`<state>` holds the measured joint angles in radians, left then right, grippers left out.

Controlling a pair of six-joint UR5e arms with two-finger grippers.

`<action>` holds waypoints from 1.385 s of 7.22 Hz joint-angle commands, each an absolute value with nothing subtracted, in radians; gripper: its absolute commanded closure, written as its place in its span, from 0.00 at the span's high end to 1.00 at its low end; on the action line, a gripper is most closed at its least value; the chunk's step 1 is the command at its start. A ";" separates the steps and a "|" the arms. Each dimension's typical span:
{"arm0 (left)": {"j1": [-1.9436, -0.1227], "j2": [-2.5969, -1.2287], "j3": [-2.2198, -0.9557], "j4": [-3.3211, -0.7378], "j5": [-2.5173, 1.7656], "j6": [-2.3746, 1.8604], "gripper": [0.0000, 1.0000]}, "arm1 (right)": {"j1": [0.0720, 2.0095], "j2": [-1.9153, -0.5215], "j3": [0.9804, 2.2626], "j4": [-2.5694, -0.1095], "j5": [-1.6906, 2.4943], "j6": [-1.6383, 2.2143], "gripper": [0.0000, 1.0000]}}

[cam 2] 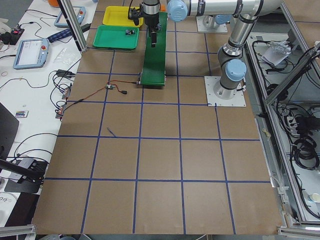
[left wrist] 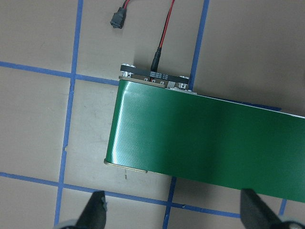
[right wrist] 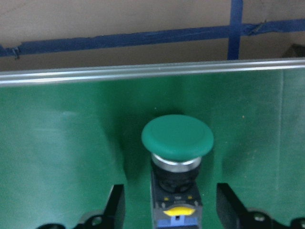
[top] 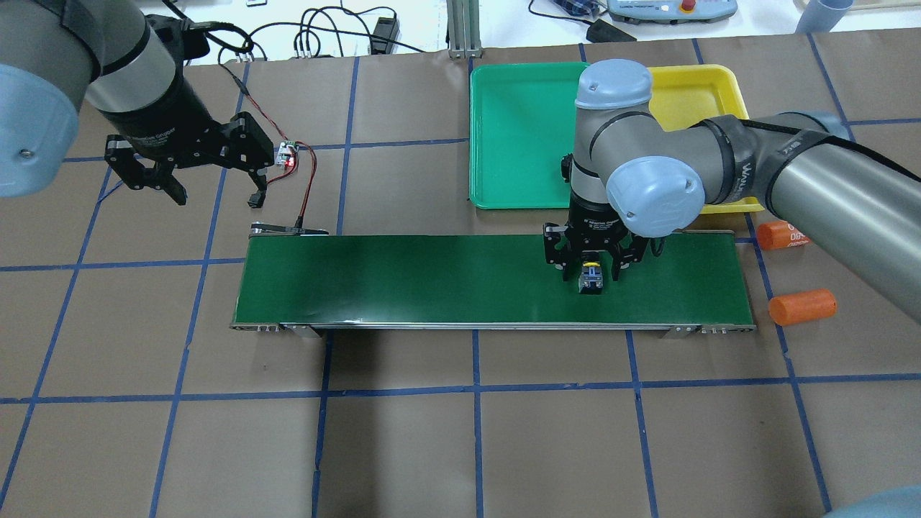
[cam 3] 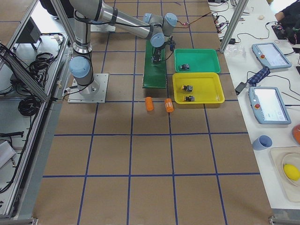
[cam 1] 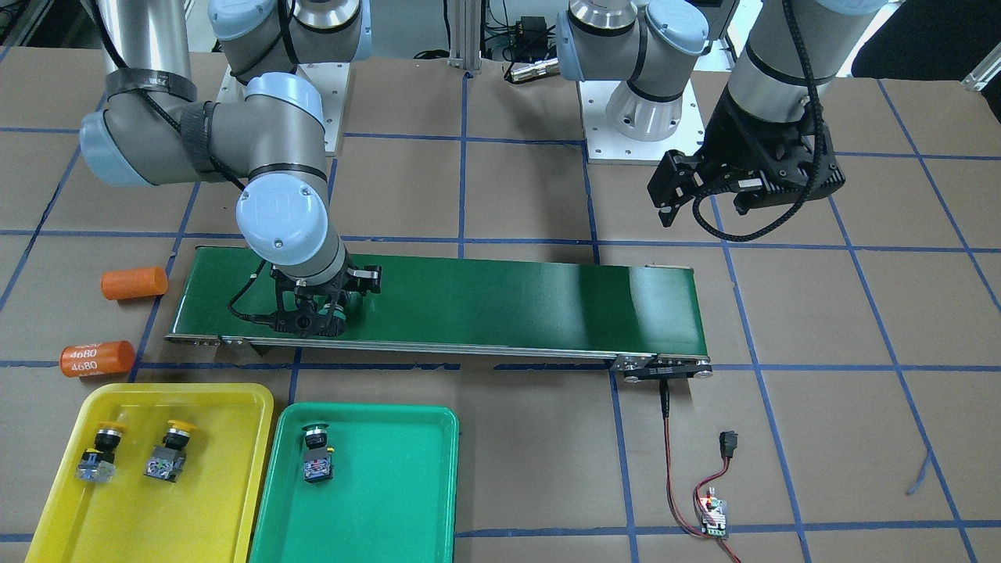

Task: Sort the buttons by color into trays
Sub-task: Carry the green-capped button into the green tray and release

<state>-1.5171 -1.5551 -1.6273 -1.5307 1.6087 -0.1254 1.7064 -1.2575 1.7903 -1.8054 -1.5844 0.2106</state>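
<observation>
Lower centre, right wrist view: your right gripper (right wrist: 174, 210) stands wide open astride the green button (right wrist: 177, 136) on the belt (right wrist: 66, 143), placed to clamp its body. Farther off, the green tray (cam 1: 422, 485) is its likely destination. The left gripper (top: 216, 196) hangs open, empty.

Overhead view: the right arm (top: 791, 165) covers much of the yellow tray (top: 691, 90) and one end of an orange cylinder (top: 777, 235). Right wrist view: the bottom edge cuts off the green-capped button (right wrist: 177, 138) and both fingers (right wrist: 116, 205). Exterior right view: tray buttons (cam 3: 188, 88) too small to tell cap colour.
</observation>
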 commanded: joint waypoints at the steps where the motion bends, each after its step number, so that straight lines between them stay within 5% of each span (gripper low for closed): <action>1: -1.517 -1.554 -1.623 -1.531 1.608 -0.124 1.00 | 1.703 -1.255 1.781 -1.812 -1.606 0.216 0.00; 4: -1.517 -1.551 -1.620 -1.529 1.608 -0.124 1.00 | 1.703 -1.247 1.645 -1.825 -1.615 0.218 0.00; 7: -1.517 -1.549 -1.620 -1.529 1.606 -0.126 1.00 | 1.704 -1.050 1.418 -1.984 -1.618 0.198 0.00; 10: -1.517 -1.549 -1.620 -1.529 1.608 -0.126 1.00 | 1.704 -0.935 1.413 -2.172 -1.577 0.193 0.00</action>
